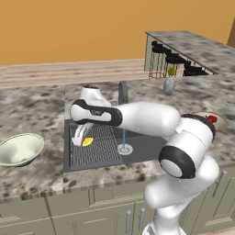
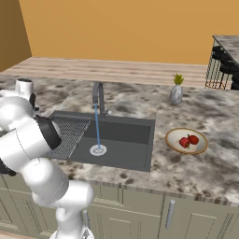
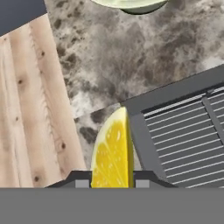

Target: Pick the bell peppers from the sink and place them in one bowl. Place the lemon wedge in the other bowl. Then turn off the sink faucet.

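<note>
Lemon wedge (image 3: 113,153) pinched in gripper (image 3: 112,183), long axis along fingers, tip pointing away, over sink (image 1: 142,147) rack.

Lemon wedge (image 3: 113,151) (yellow) above sink (image 1: 137,149)

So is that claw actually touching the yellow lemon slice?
Touching. In the hand view the lemon wedge sits between the two dark fingertips, pressed on both sides; the gripper is shut on it.

Two red peppers (image 2: 188,140) on one tan dish (image 2: 173,144), one lemon wedge (image 3: 113,153), one green bowl (image 1: 20,149), one faucet (image 2: 98,97), one vase (image 2: 176,94).
</note>
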